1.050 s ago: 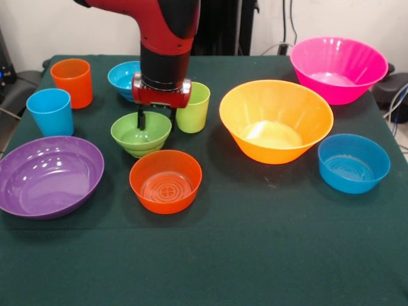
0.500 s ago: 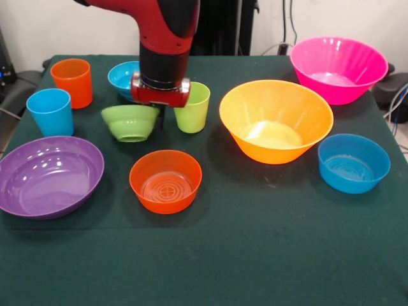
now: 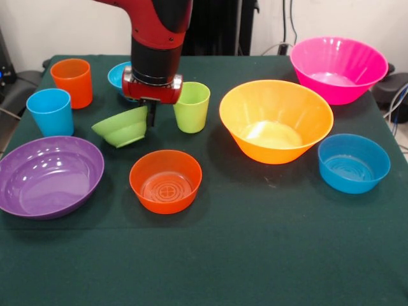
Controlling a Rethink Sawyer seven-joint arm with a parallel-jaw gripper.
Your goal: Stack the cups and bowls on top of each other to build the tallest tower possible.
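Dark green table (image 3: pixel 268 255), nothing stacked yet: gripper (image 3: pixel 151 115) pinching rim of small green bowl (image 3: pixel 122 127), tilted, lifted beside lime green cup (image 3: pixel 192 106); everything else still loose.

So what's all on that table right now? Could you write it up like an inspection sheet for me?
Surface: dark green cloth-covered table, no spills seen.
Job's things: orange cup, light blue cup and lime green cup upright, unstacked. Small green bowl lifted and tilted. Small blue bowl partly hidden behind the arm. Purple bowl, medium orange bowl, yellow-orange bowl, medium blue bowl and pink bowl sit apart.
Clutter: nothing seen.
Grippers: gripper pinches the green bowl's rim.
Cables: wires against the wall behind.
Surroundings: pale wall, dark equipment at the edges.
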